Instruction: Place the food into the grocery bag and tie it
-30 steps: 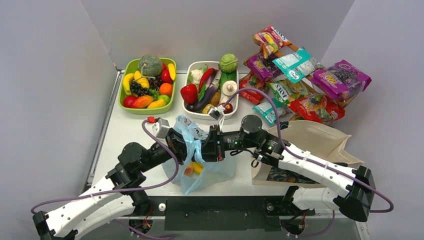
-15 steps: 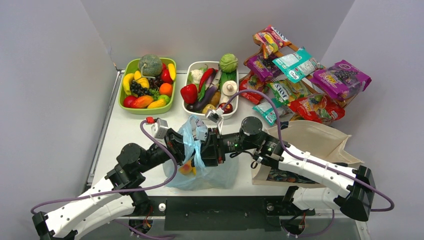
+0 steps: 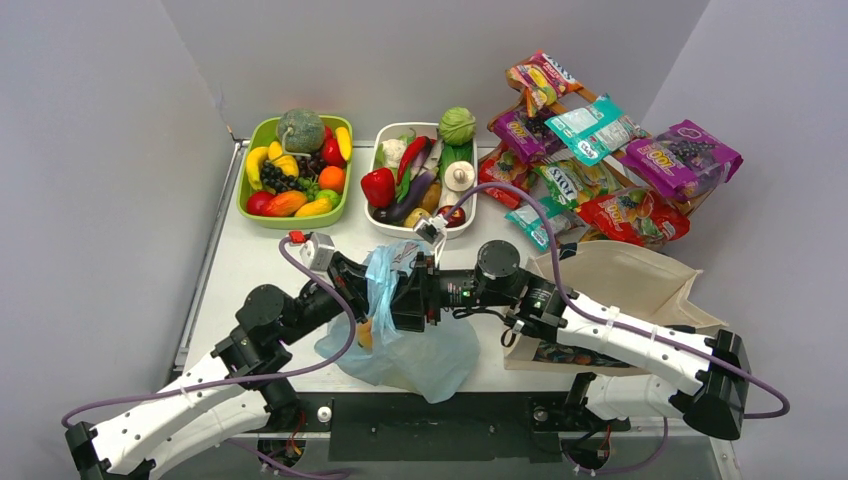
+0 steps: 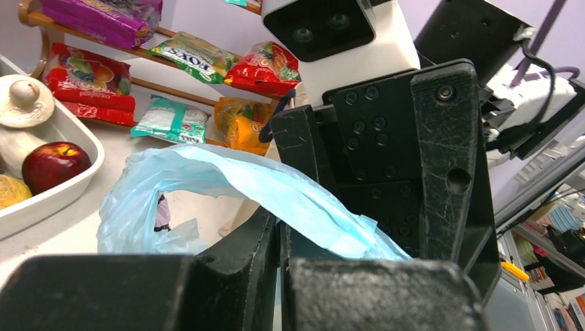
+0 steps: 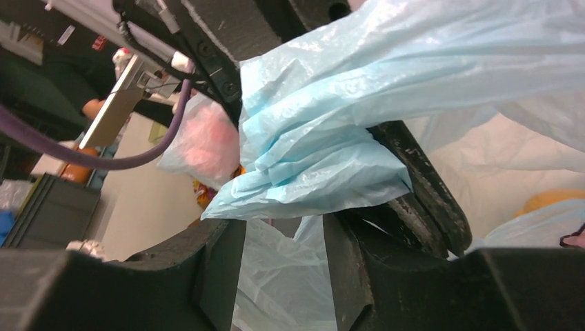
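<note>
1. Left fingers (image 4: 252,255) are clamped on a handle of the bag (image 3: 400,350), which sags just below both sets of fingers.
2. Right fingers (image 5: 207,276) stand apart, blue plastic draped loosely across them.
3. Some food (image 3: 362,335) shows inside, beneath the fingers; packing looks done.
4. No knot visible, so I'd judge tying is what remains.

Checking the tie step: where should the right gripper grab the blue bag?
Probably the gathered handle band beside the left gripper, which pinches it shut. Come in from the robot's right, jaws across the band: there the plastic is bunched narrow, while the bag's body sags loose.
</note>
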Controlling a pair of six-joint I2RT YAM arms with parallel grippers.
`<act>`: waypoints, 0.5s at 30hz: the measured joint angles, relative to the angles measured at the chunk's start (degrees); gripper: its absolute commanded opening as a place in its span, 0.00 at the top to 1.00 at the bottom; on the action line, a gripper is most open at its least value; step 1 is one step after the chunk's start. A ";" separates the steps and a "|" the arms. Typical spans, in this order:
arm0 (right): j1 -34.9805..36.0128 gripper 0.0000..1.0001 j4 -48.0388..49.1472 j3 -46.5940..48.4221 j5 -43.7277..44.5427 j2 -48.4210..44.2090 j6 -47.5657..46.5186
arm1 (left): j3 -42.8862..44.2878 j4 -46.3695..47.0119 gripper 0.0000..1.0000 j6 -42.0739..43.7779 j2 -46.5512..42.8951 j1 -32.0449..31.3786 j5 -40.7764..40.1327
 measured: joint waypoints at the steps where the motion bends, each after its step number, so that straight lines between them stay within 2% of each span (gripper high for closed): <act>1: 0.31 0.56 -0.44 0.00 1.51 0.00 0.00 | -0.07 -0.07 1.00 0.00 0.02 0.00 -0.44; 7: 3.41 0.50 -1.66 0.00 10.29 0.04 0.02 | -0.57 -0.31 1.00 0.15 -0.26 0.00 -2.67; 15: 7.39 0.51 0.83 0.00 17.64 1.16 0.79 | -0.68 0.15 1.00 0.22 -1.03 -0.02 -3.19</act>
